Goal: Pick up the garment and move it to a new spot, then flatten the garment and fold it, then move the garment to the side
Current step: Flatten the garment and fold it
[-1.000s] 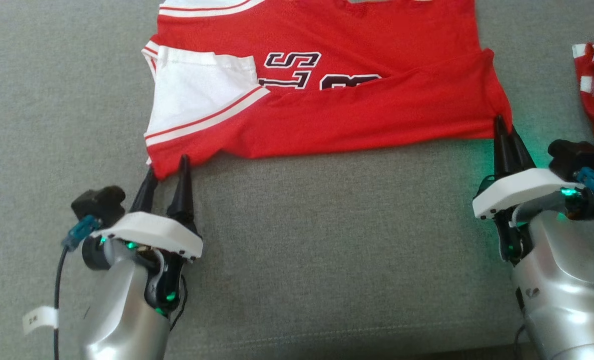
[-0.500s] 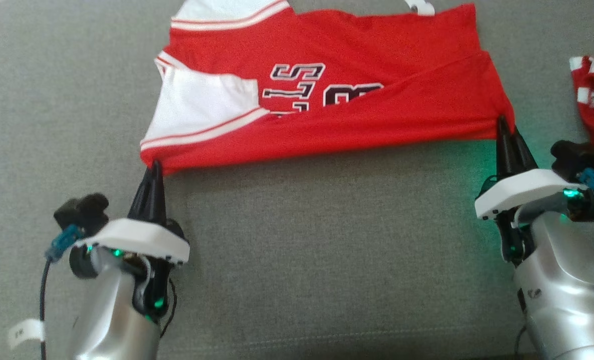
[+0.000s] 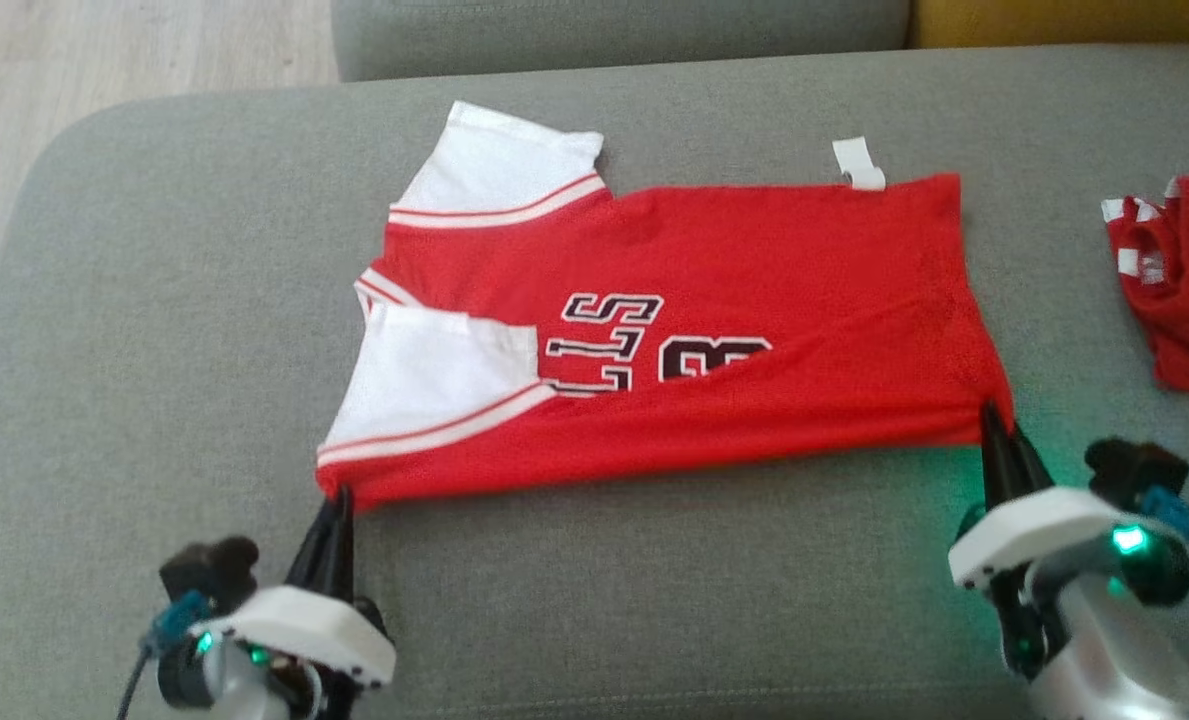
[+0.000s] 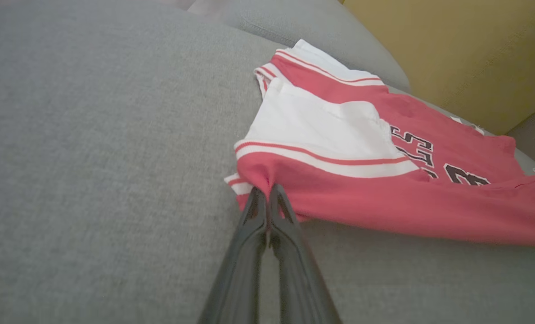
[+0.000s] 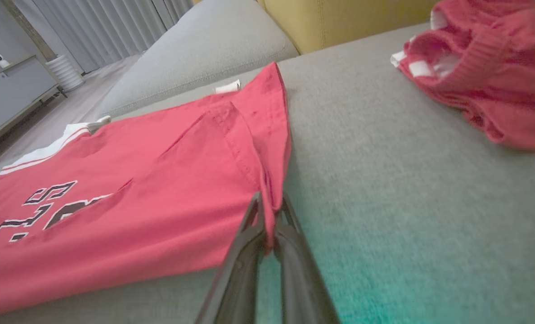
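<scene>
The jersey (image 3: 754, 270) lies spread across the grey sofa seat (image 3: 154, 350), in the middle of the head view and reaching towards 12 o'clock. Its collar end points to 9 o'clock and its hem to 3 o'clock. The near long edge is doubled over the lower part of the black lettering, and one white sleeve lies on top at about 9 o'clock.

The left pincer (image 3: 339, 493), at 7 o'clock, is clenched on the near corner at the collar end, just below the white sleeve. Its wrist view shows the tips pressed together with red cloth bunched at them. The right pincer (image 5: 269, 202), at 4 o'clock in the head view, is clenched on the near hem corner, with the seamed edge pinched between its fingers.

I judge the cloth to be light, soft and limp. It would sag in the middle if lifted by these two corners, and loose flaps such as the sleeve would flop. Mesh of this kind is probably slick, so a thin pinch may slip. The stitched hem and sleeve seams are thicker and give the surest hold.

A second red garment (image 3: 1179, 300) lies crumpled at 3 o'clock, well apart from the jersey.
</scene>
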